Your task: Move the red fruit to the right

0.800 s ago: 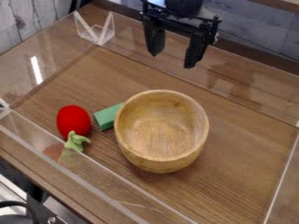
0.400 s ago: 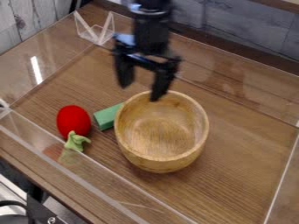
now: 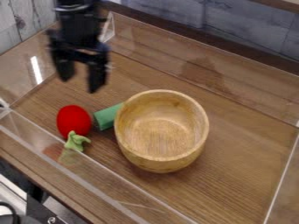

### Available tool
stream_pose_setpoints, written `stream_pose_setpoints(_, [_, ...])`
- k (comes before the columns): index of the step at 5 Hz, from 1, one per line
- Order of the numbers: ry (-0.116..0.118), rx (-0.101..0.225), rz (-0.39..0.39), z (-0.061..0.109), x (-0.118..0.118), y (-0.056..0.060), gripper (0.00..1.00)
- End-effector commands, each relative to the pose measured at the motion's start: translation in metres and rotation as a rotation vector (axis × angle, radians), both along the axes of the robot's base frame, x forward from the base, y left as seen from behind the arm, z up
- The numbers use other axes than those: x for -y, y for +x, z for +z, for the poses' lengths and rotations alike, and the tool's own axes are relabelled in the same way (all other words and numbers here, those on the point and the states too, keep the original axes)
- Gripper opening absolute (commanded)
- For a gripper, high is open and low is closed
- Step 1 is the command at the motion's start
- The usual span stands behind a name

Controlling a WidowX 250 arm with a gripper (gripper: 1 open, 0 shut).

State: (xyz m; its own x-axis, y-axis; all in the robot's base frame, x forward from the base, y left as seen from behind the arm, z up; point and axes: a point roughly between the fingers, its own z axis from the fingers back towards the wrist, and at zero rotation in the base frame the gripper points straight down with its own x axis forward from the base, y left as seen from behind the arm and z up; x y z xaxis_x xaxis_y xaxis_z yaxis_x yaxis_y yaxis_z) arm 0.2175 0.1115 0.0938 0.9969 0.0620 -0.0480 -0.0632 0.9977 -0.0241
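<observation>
The red fruit (image 3: pixel 73 119) is small, round and matte, with a light green leafy stem (image 3: pixel 77 140) at its front. It lies on the wooden table near the left front, beside a flat green block (image 3: pixel 110 115). My gripper (image 3: pixel 77 73) hangs above and behind the fruit, pointing down. Its two dark fingers (image 3: pixel 96 73) stand apart with nothing between them. A clear gap separates the fingertips from the fruit.
A wooden bowl (image 3: pixel 163 129) sits right of the fruit, touching the green block. Clear acrylic walls (image 3: pixel 47 144) ring the table on the left, front and right. A clear folded stand (image 3: pixel 107 28) is at the back left.
The gripper has swept from the back right, over the bowl's far rim, to the left and lower, ending above the red fruit. Its fingers stayed open. The fruit, block and bowl have not moved.
</observation>
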Motion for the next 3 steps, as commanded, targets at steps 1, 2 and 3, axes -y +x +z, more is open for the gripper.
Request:
stream_pose_setpoints(1, [0.031, 0.071, -0.011, 0.008, -0.025, -0.002, 1.0])
stream_pose_setpoints(2, [0.034, 0.074, -0.006, -0.001, -0.044, -0.005, 1.0])
stream_pose_setpoints(3, [0.031, 0.076, 0.062, -0.006, -0.044, -0.01, 1.0])
